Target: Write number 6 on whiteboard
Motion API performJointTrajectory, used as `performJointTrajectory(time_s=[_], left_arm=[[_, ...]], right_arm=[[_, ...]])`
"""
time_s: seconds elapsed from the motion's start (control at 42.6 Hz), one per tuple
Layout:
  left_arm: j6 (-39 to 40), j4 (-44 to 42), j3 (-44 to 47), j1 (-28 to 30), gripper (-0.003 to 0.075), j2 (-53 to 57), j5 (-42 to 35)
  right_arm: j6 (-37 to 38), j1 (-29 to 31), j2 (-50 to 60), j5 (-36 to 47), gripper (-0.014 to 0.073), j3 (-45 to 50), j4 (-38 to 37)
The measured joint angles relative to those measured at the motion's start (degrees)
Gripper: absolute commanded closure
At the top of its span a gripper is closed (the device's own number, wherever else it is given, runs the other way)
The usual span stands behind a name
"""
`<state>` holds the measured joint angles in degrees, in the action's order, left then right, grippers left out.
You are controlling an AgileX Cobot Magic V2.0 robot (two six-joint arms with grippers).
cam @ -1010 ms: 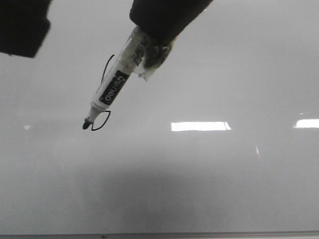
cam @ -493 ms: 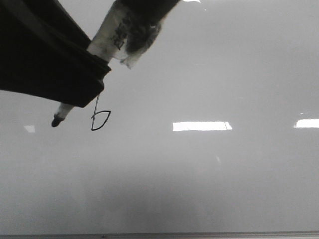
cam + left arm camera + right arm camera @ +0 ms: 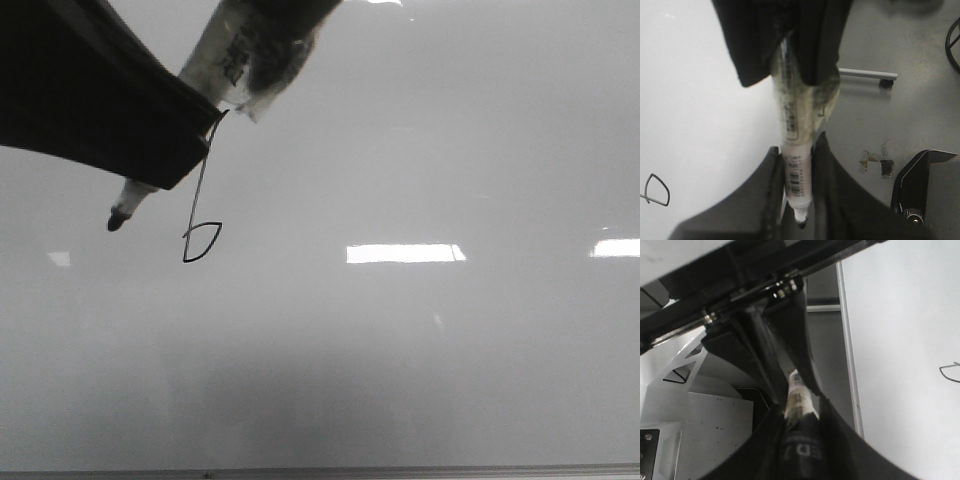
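My left tool is clamped narrow around the white-barrelled marker with a black tip; in its wrist view the two dark fingers press the barrel from both sides, the tip poking out just past them. My right tool grips the same marker at its taped, smudged upper end, fingers closed against it. The marker tip hangs off the surface, close beside the thin black hand-drawn number 6, whose tall slanted stroke runs up to the tools and whose small pointed loop sits just below them. It lies on the large glossy pale grey whiteboard, thin grey frame along the near edge
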<state>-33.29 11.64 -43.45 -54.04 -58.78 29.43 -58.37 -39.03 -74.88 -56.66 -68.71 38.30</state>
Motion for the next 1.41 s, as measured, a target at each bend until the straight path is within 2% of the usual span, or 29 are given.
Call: performJointTrajectory(time_s=[0.141, 0.188, 0.376, 0.564, 0.681, 0.799, 0.963, 1.08, 1.151, 1.245, 1.409], left_arm=[[0.0, 0.0, 0.0, 0.1, 0.0741, 0.0, -0.6], [-0.1, 0.0, 0.0, 0.1, 0.0741, 0.0, -1.0], [-0.1, -2.4, 0.0, 1.6, 0.0741, 0.0, -1.1], [2.3, -3.0, 0.0, 11.8, 0.0741, 0.0, -0.2], [7.1, -3.3, 0.0, 23.2, 0.0741, 0.0, 0.2], [12.4, -3.5, 0.0, 37.3, 0.0741, 0.2, 1.5], [16.6, -3.7, 1.7, 54.9, 0.0741, 0.5, 1.9], [17.1, -3.7, 3.7, 64.3, 0.0741, -0.6, 1.5], [17.2, -2.9, 4.4, 66.9, 0.0741, -2.5, 0.7], [17.4, -1.3, 4.6, 67.3, 0.0741, -6.3, -2.8], [17.4, -0.6, 4.6, 63.8, 0.074, -14.3, -10.9]], right_arm=[[0.0, 0.0, 0.1, 1.2, 0.0151, 0.0, 0.5], [0.0, 0.0, 0.2, 2.2, 0.012, 0.0, 0.8], [1.5, 2.6, 3.4, 3.5, 0.0167, 1.2, 0.3], [4.6, 11.5, 11.9, 8.2, 0.0266, 9.9, -0.5], [8.2, 16.4, 19.3, 15.5, 0.032, 18.6, -0.6], [11.8, 19.6, 26.6, 23.6, 0.0377, 28.1, -0.6], [12.9, 20.6, 35.5, 31.2, 0.0394, 36.9, -0.6], [13.0, 20.7, 39.6, 33.6, 0.0394, 39.1, -0.6], [13.1, 20.7, 40.1, 34.2, 0.0394, 39.3, -0.5], [13.1, 20.7, 40.2, 34.1, 0.0394, 39.4, -0.4], [13.1, 20.7, 40.2, 34.2, 0.0394, 39.4, -0.1]])
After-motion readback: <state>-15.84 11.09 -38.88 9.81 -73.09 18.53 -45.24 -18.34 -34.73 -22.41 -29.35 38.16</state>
